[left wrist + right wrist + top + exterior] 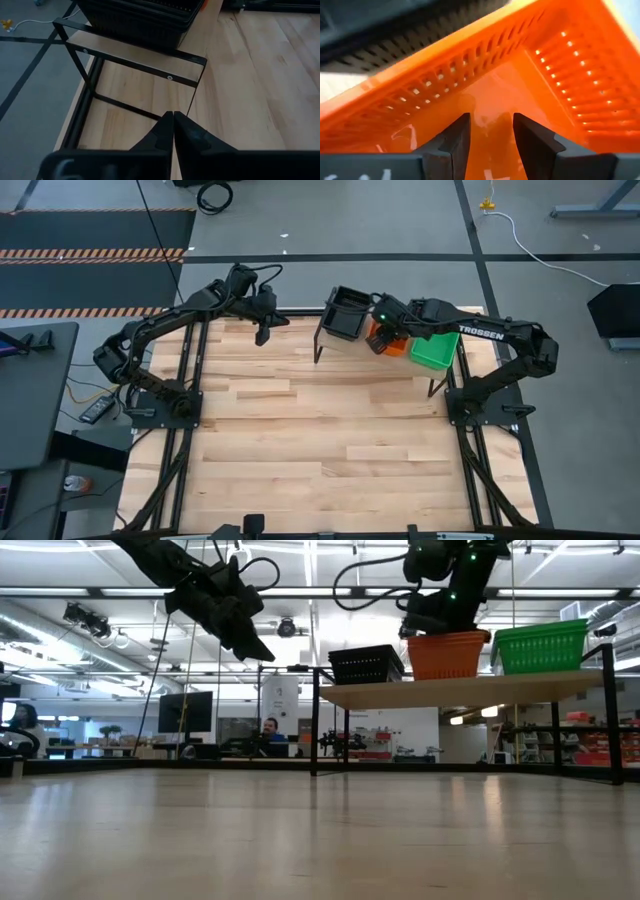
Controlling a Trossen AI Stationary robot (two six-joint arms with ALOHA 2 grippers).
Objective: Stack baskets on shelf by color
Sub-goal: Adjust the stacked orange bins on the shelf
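The shelf (450,692) stands at the table's far edge and carries three lots side by side. The black baskets (345,313) sit at its left end, the orange basket (447,655) in the middle, and the green basket (435,350) at its right end. My right gripper (491,135) is open and points down into the orange basket (520,65), whose floor shows between the fingers. My left gripper (262,335) is shut and hangs in the air left of the shelf. It is above the table, with the shelf's left end (135,57) and the black baskets (140,20) ahead of it. My right gripper's open fingers (457,142) reach into the orange basket from above, slanting down, near its left wall. No wall or rim lies between them. I cannot tell whether their tips touch the basket's floor.
The wooden tabletop (320,440) spreads bare toward the near edge. The shelf's thin black legs (82,75) stand along the far edge, from about the middle toward the right. A grey desk (30,390) is beside the table's left. A person (268,730) sits in the room beyond.
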